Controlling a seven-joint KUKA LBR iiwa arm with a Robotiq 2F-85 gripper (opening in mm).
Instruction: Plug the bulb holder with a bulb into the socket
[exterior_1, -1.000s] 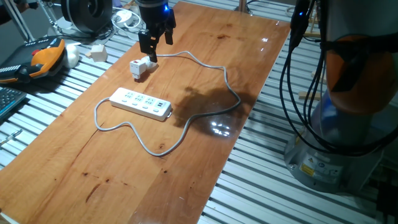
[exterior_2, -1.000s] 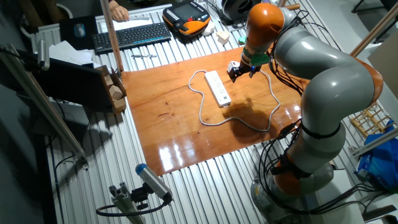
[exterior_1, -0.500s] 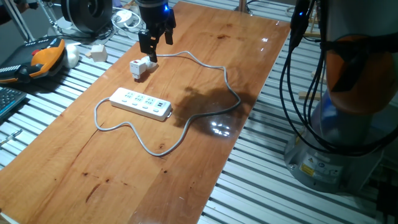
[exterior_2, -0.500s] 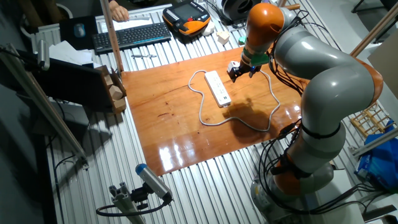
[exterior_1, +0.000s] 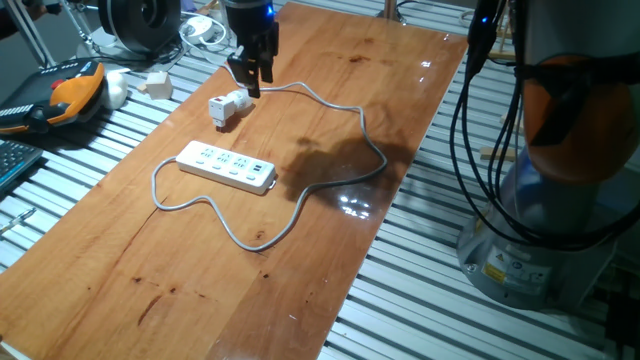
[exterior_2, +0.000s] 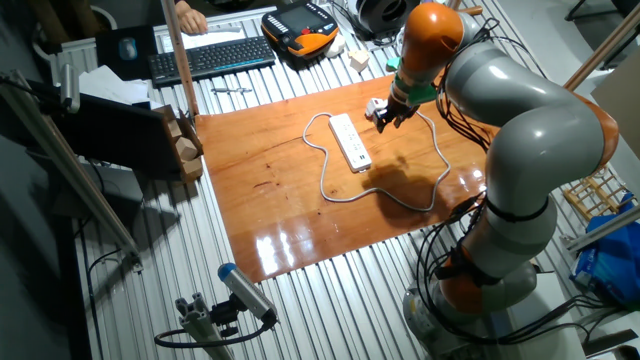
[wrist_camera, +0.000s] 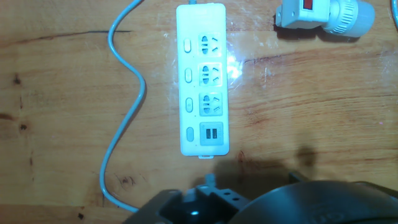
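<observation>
- Near the top centre of one fixed view, the dark two-finger gripper (exterior_1: 250, 78) hangs over the far end of the long wooden table (exterior_1: 300, 270), fingers pointing down.
- Just below and left of those fingers lies the small white blocky bulb holder (exterior_1: 228, 106), flat on the wood; no fingertip touches it.
- Jaws look still fairly wide apart with nothing between them, though neither fixed camera settles how wide the gap is.
- Over to the hand view: the bulb holder (wrist_camera: 308, 15) sits in the upper right of the frame, red mark facing up, and the small rounded white bulb (wrist_camera: 354, 15) sticks out of its right end.
- Centre of that same frame, the long flat white power strip (wrist_camera: 202, 81) runs top to bottom, three outlet sets with a switch beside each, then a USB pair at the lower end.
- Its pale grey cable (wrist_camera: 124, 112) curls down the left side of the frame.
- In one fixed view the power strip (exterior_1: 227, 166) lies left of centre, well apart from the bulb holder, cable (exterior_1: 345, 150) looping wide to the right.
- From the other fixed view, the orange-and-grey arm (exterior_2: 500, 110) reaches in from the right, gripper (exterior_2: 386, 115) poised by the bulb holder (exterior_2: 375, 105) at the upper edge of the table (exterior_2: 290, 220).
</observation>
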